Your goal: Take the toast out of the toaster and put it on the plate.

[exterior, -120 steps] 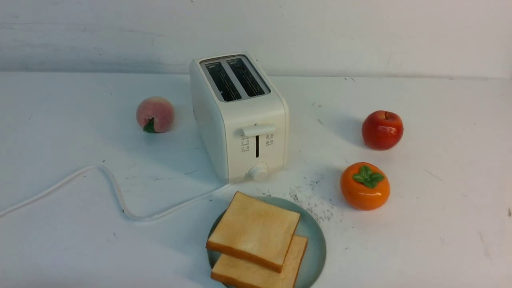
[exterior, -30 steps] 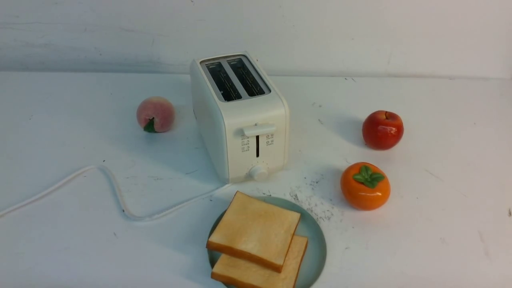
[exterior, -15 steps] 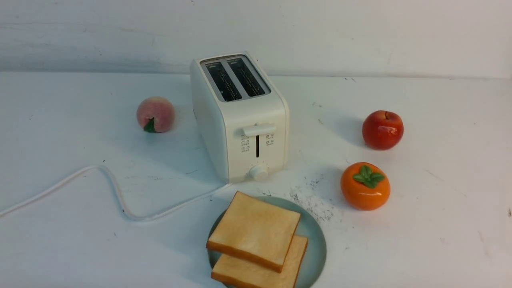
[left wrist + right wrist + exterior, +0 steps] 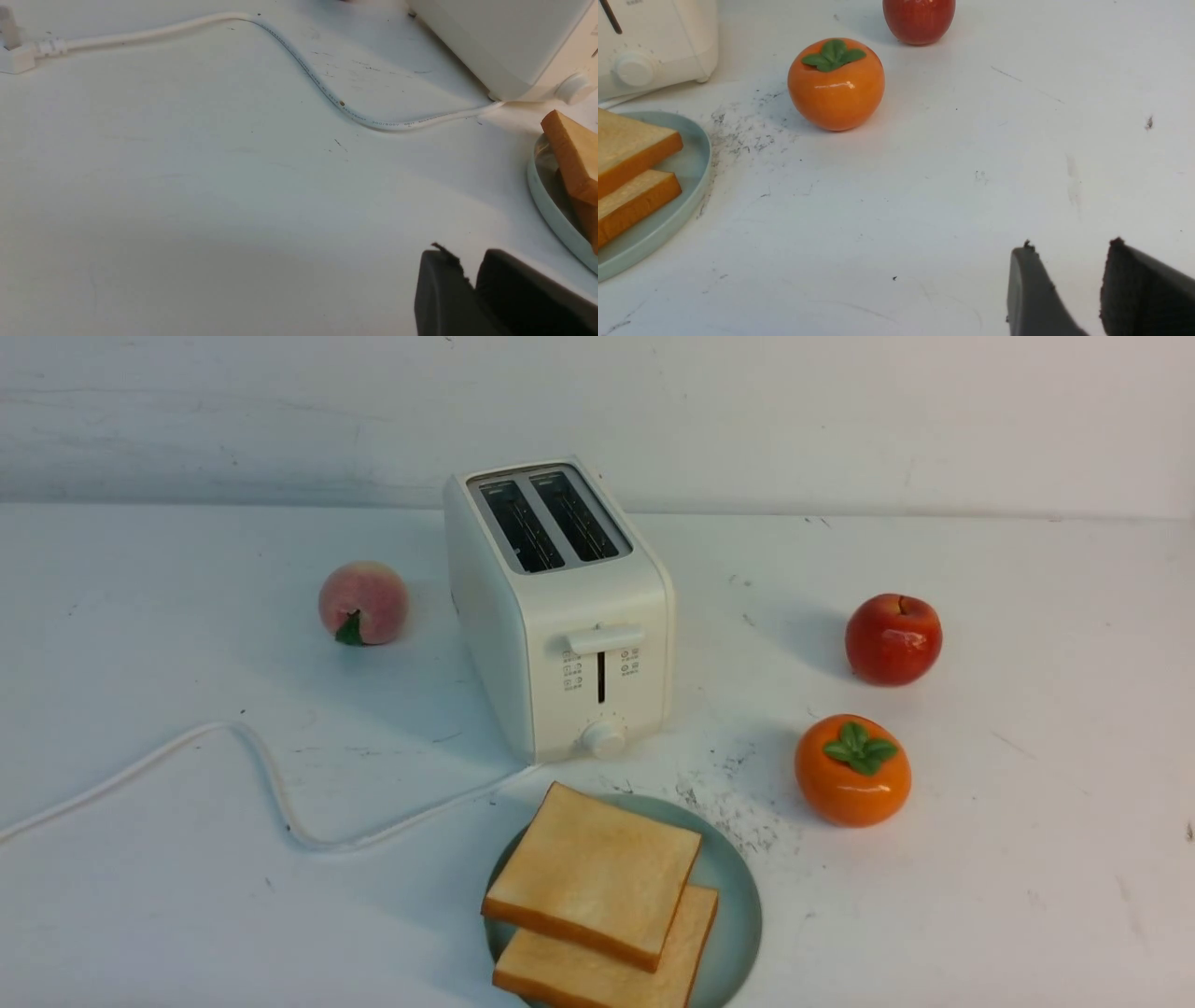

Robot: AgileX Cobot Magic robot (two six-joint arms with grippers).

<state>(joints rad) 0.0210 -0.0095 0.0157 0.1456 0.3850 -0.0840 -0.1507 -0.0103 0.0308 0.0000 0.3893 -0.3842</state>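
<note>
Only the dark fingertips of each hand are seen, at the lower right of each wrist view. The left hand has its two pads almost touching, with just a thin slit between them, and nothing is held. The right hand shows a clear gap between its pads, so it is partly open, and it too is empty. Neither hand appears in the front view.

Both slices of toast are found stacked on the plate at the lower centre of the front view, the upper slice lying askew over the lower one. The two slots of the toaster look dark and empty, with its lever up, so the task is judged done or nearly so.

The toast is judged light and fairly stiff, with a dry surface that should not slip; it would best be taken by pinching across its thickness at a free edge or corner, gently, since a crust may crumble.

The white table is scuffed, with dark specks beside the plate. A white cord snakes to the left, a peach sits left of the toaster, and an apple and a persimmon sit at right. A plain white wall closes the top of the frame.
</note>
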